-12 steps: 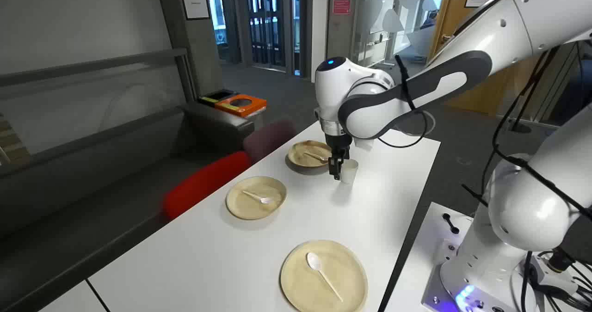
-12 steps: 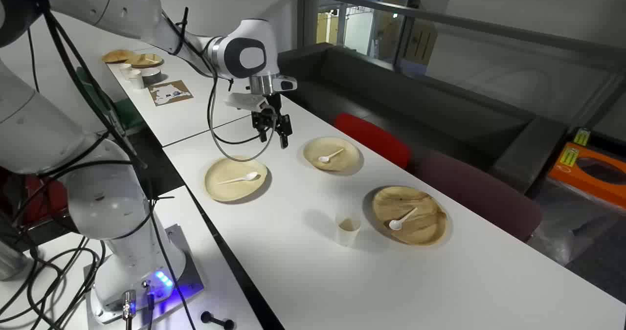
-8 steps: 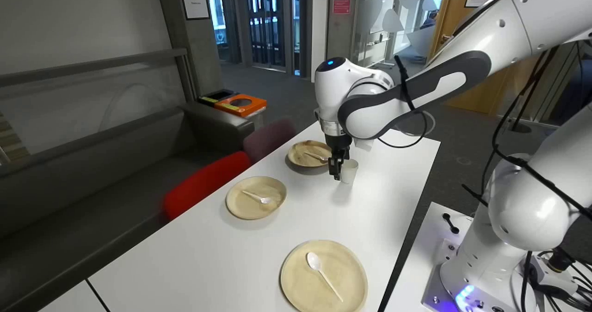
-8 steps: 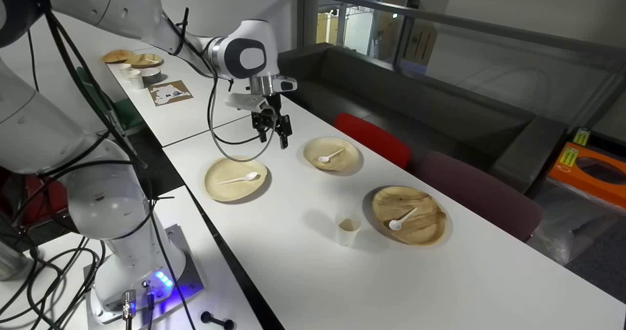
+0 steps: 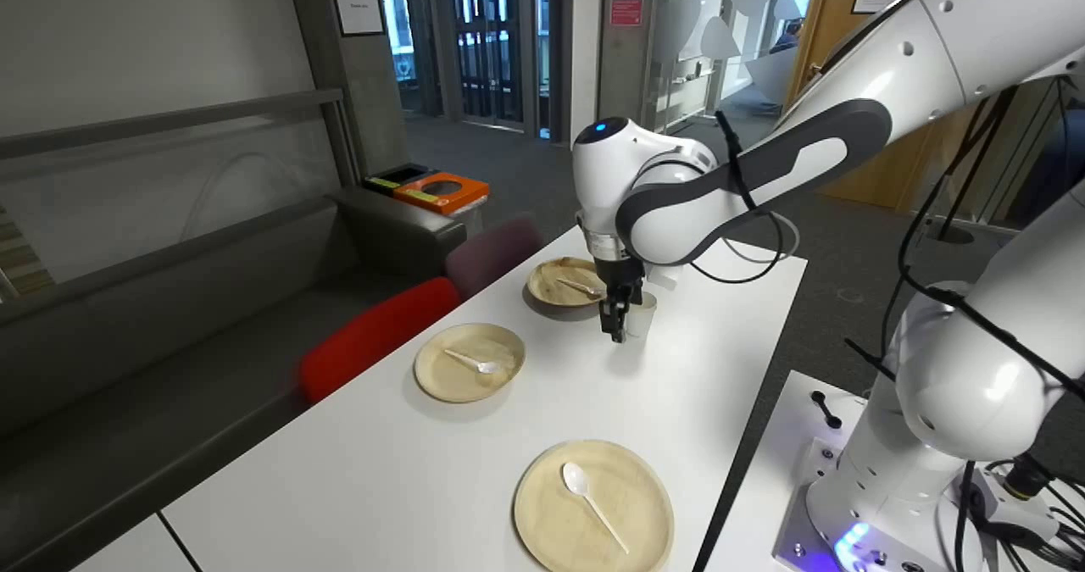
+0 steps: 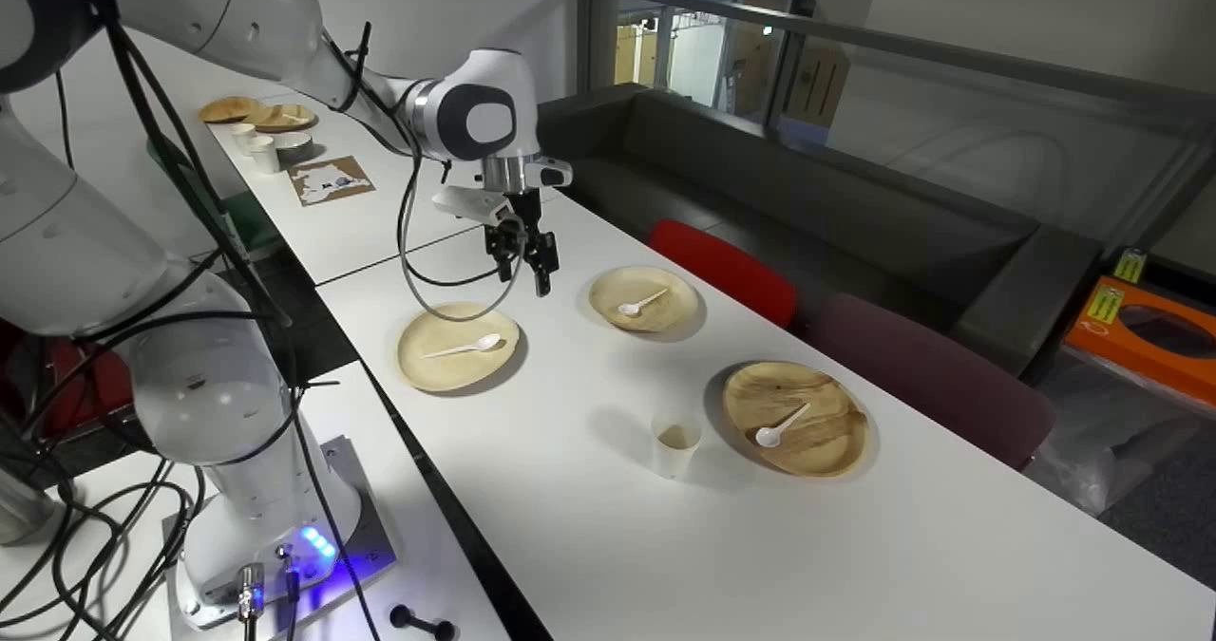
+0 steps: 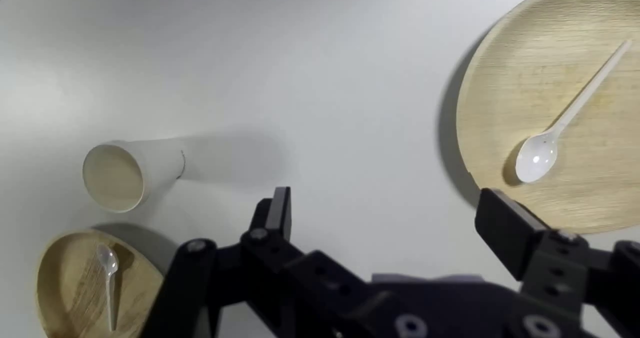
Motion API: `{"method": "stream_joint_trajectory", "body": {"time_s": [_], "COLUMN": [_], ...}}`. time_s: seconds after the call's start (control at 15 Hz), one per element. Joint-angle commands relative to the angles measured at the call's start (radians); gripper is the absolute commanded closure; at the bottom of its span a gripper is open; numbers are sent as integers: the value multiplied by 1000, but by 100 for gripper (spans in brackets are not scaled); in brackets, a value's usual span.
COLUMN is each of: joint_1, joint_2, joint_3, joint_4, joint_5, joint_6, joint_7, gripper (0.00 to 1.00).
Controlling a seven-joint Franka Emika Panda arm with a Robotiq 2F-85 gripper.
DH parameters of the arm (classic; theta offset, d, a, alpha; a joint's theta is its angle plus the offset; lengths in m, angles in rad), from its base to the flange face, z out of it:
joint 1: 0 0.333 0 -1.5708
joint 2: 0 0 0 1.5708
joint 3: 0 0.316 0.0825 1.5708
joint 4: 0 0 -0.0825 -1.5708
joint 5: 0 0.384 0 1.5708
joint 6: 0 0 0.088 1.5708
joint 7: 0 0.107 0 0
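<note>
My gripper (image 7: 385, 193) stands open above the white table (image 6: 589, 527), nothing between its spread fingers. In the wrist view a pale round plate (image 7: 590, 188) bearing a white spoon (image 7: 536, 157) lies right of the jaws, partly behind the right finger. To the left a white cup (image 7: 112, 178) stands upright; below it is a darker grained plate (image 7: 75, 283) with another spoon. In an exterior view the gripper (image 6: 522, 283) hovers between the pale plate (image 6: 427, 337) on the robot's side and a sofa-side plate (image 6: 665, 318). Elsewhere the gripper (image 5: 619, 335) overlaps the cup (image 5: 642, 313).
A red chair (image 6: 727, 271) and a maroon chair (image 6: 921, 375) line the sofa side of the table. More plates, cups (image 6: 264, 155) and a brown card (image 6: 332, 185) lie at the table's far end. Cables loop along the arm. A dark gap separates robot bench and table.
The arm held still at first, then my gripper came down slightly, shifting a little left in an exterior view. Plates, spoons and cup have stayed put.
</note>
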State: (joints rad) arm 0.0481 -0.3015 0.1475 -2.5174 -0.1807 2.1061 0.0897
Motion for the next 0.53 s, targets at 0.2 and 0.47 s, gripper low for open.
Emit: {"method": "stream_joint_trajectory", "body": {"time_s": [0.2, 0.47], "joint_1": [41, 77], "joint_2": [56, 93], "joint_3": [18, 55], "joint_4": [-99, -146], "joint_5": [119, 247], "joint_6": [127, 263], "joint_7": [230, 370], "gripper": [0, 0]}}
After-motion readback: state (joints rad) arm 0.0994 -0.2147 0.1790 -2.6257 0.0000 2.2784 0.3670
